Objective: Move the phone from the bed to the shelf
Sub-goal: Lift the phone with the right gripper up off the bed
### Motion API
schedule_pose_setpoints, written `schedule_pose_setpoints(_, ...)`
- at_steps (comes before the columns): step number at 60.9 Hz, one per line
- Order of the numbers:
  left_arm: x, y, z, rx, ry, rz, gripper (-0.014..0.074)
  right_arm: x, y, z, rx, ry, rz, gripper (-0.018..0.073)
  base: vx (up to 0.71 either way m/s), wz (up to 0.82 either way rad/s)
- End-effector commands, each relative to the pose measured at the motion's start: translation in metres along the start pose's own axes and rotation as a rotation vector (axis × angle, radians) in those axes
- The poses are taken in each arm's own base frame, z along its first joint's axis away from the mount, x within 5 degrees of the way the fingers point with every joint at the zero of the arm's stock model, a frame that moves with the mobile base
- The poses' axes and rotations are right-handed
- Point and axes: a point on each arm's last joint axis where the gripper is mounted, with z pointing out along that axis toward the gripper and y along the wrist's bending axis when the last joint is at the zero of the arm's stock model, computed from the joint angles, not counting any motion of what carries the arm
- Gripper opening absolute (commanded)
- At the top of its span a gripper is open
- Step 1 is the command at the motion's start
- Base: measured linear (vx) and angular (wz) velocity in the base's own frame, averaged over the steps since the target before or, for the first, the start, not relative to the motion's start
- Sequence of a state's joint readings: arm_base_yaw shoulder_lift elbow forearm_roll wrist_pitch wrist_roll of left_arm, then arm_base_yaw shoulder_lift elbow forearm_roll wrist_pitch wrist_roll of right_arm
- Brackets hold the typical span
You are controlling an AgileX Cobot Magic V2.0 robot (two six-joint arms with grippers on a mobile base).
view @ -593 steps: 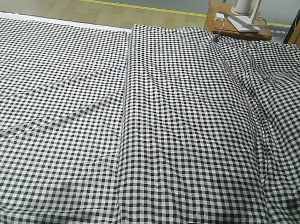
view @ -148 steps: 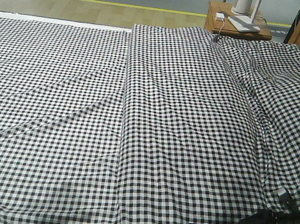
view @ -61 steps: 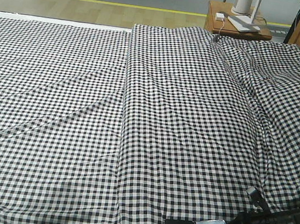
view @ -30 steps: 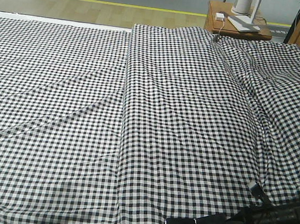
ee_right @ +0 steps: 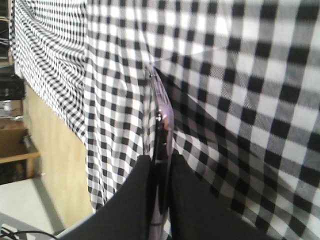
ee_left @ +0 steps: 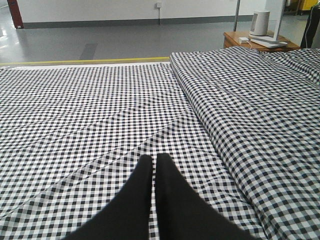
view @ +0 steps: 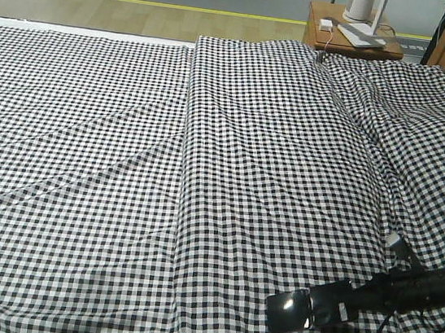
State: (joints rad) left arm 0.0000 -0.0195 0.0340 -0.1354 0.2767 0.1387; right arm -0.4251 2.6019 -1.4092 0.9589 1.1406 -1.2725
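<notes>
The left gripper (ee_left: 152, 160) is seen with its fingers pressed together over the gingham bed (view: 205, 172). Near the bed's front-right corner, the phone (view: 289, 312) is held clamped at one end by the right gripper (view: 334, 304), clear of the fabric.

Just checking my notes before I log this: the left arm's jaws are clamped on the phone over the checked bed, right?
Not quite: the right gripper, not the left gripper, has its jaws clamped on the phone over the checked bed. The right wrist view shows it.
</notes>
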Motion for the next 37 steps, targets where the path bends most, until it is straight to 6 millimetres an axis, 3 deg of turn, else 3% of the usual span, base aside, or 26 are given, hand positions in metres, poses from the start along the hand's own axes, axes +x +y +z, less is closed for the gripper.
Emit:
schedule_pose_setpoints(1, -0.006, 0.0, 0.0, -0.003, -0.077, -0.012, 0.0001, -0.02, 0.046, -0.035, -0.101, -0.056, -0.08, -0.0004, 0.0, 0.0)
schedule_pose_setpoints(12, -0.006, 0.0, 0.0, -0.003, -0.077, -0.012, 0.0001, -0.027, 0.084, -0.062, -0.073, -0.121, -0.141, -0.0003, 0.0, 0.0)
schedule_pose_setpoints(37, -0.006, 0.0, 0.0, -0.003, -0.077, -0.012, 0.0001, -0.02, 0.169, -0.107, -0.015, -0.224, -0.3, -0.0002, 0.0, 0.0)
